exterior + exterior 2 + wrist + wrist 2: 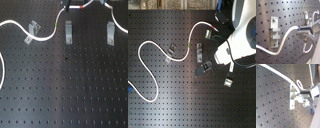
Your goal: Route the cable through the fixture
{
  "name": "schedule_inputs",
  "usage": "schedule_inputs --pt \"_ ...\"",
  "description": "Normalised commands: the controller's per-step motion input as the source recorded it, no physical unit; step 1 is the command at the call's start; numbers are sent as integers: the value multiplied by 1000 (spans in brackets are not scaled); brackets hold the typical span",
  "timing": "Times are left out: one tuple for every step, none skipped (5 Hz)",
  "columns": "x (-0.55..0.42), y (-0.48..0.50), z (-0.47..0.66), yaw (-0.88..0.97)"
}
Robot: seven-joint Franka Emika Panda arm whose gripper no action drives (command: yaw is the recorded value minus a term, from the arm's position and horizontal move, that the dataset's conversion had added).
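The white cable point(47, 35) snakes in from the first exterior view's left, passes the left fixture point(32, 31) and climbs past its green band point(58, 23) to my gripper point(66, 5) at the top edge. A red band point(82, 7) shows just beyond the gripper. In the first wrist view the gripper point(303, 30) is shut on the cable point(284, 38), beside a metal fixture point(275, 31). The second wrist view shows the cable point(278, 74) running past the bottom of a fixture point(293, 96) into the fingers point(306, 92). From above, the cable point(158, 47) loops widely across the board.
Two more metal fixtures, a middle one point(68, 32) and a right one point(111, 32), stand in a row on the black perforated board point(65, 90). In the second exterior view the white arm point(235, 45) covers the right side, with fixtures point(203, 67) near it.
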Motion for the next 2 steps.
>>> schedule_inputs --pt "310 -8 -204 708" --pt "40 16 2 962"
